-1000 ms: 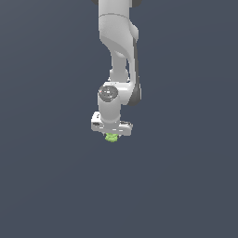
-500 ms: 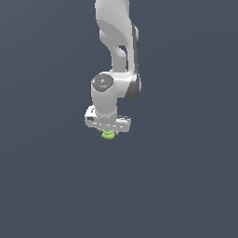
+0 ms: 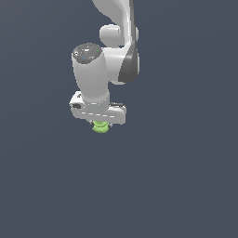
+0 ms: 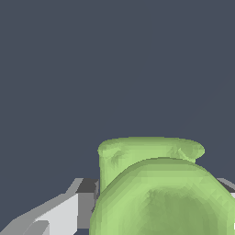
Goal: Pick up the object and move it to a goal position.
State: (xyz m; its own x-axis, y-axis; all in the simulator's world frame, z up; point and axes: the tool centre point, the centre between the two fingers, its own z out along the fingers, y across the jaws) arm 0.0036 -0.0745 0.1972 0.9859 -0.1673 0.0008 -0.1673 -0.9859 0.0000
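The lime-green lumpy object [image 3: 100, 127] pokes out just under my white gripper [image 3: 99, 124], which is shut on it and holds it in the air. Most of the object is hidden by the gripper's body in the exterior view. In the wrist view the object [image 4: 156, 193] fills the near part of the picture, with a white and grey finger [image 4: 59, 215] pressed against its side.
The white arm [image 3: 116, 51] rises from the gripper out of the exterior view's top. All around is a plain dark grey-blue background [image 3: 186, 176] with no other objects.
The gripper, with the green object in it, has risen and come toward the exterior camera, drifting slightly to the exterior view's left; the arm looks larger now.
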